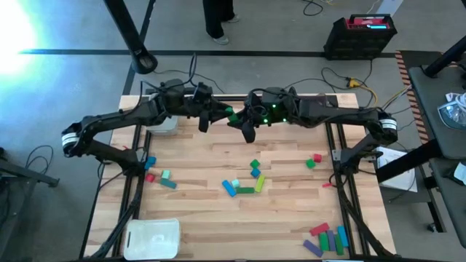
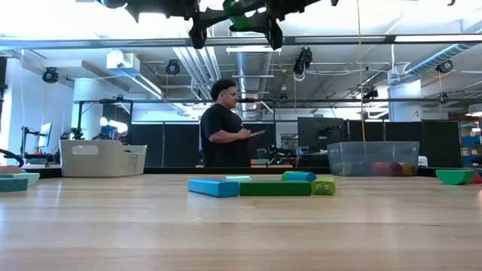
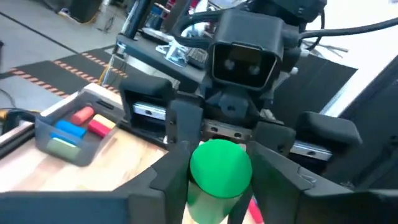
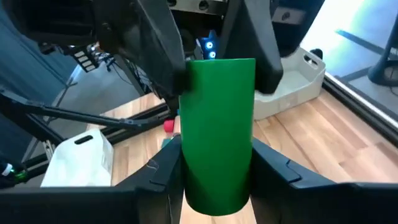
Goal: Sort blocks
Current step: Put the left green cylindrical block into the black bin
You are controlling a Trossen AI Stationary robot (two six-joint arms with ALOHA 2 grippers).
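A green cylinder block [image 1: 231, 114] hangs high over the table's far middle, between my two grippers. My left gripper [image 1: 211, 116] comes at it from the left and my right gripper [image 1: 244, 125] from the right; both are shut on it. In the low view the block [image 2: 241, 19] shows at the top edge, far above the table. Other blocks lie on the wood: a blue, green and yellow group [image 1: 244, 185] at the centre, some at the left [image 1: 160, 177], two at the right [image 1: 313, 161], and several bars at the near right [image 1: 328, 239]. My left gripper pinches the green block between its two fingers [image 3: 168, 177], at the end whose round face [image 3: 221, 163] shows in the left wrist view. The block is clear of the table. My right gripper pinches the block's other end [image 4: 217, 180] between its two fingers [image 4: 277, 171], which lie along the block's length. The block points away from the wrist, toward the left gripper's fingers [image 4: 165, 50].
A grey tray [image 1: 164, 124] stands at the far left. A clear tray [image 2: 373, 158] holding red, blue and yellow blocks stands at the far right. A white tray [image 1: 153, 236] lies at the near left. A person [image 2: 226, 124] stands beyond the table.
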